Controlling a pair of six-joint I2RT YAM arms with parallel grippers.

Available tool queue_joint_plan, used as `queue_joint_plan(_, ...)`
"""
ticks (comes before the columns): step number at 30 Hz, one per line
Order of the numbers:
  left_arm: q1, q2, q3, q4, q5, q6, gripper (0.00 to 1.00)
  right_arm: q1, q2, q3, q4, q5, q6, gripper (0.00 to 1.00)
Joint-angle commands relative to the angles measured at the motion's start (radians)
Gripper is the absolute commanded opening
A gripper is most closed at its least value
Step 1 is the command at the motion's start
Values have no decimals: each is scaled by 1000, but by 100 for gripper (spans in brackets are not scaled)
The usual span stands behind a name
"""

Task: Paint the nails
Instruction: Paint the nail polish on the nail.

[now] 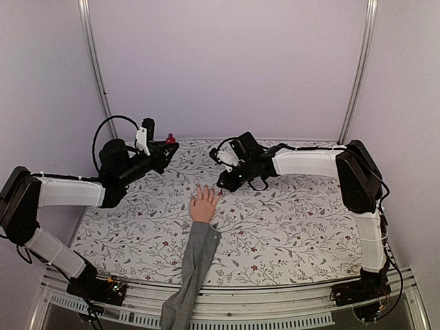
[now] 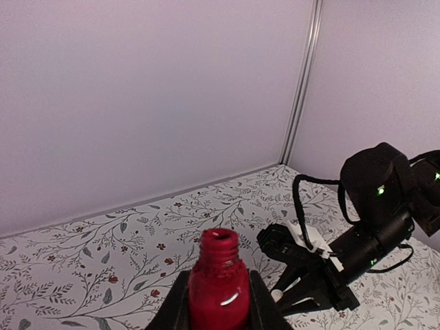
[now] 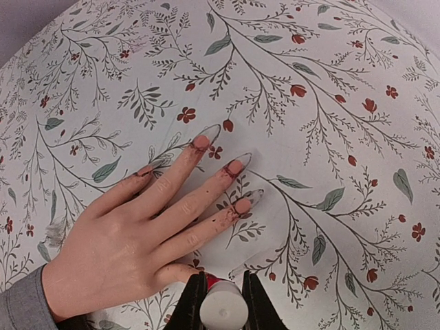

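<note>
Two grippers, both closed on an item.

- Right gripper (image 1: 227, 180): clamped on a white brush cap (image 3: 222, 311) with red at its rim. The brush itself is hidden below.
- Nails (image 3: 235, 167): just ahead of this gripper, at the tips of a peach mannequin hand (image 3: 130, 240). The hand lies flat on the floral surface (image 3: 330, 103), and its grey sleeve (image 1: 196, 258) trails toward the arm bases.
- Finger axis: from the wrist away from the bases, tips toward the back wall. Red smears mark the skin behind several nails.
- Left gripper (image 1: 163, 148): shut on an uncapped red polish bottle (image 2: 218, 282), held upright, well apart to the hand's left.
- Judgement: the right arm is the nearer, and a short reach left and down across the fingers would meet the nails.
</note>
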Motion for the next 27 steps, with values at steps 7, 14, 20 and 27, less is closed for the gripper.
queue_joint_plan(7, 14, -15, -13, 28, -13, 13, 0, 3, 20, 32, 32, 29, -12, 0)
queue_joint_plan(14, 13, -12, -12, 28, -14, 12, 0, 3, 11, 27, 37, 14, -10, 0)
queue_joint_plan(20, 13, -11, -13, 28, -13, 12, 0, 3, -16, -2, 56, 2, -9, 0)
queue_joint_plan(27, 14, -12, -11, 30, -14, 12, 0, 3, -37, -20, 66, 33, -9, 0)
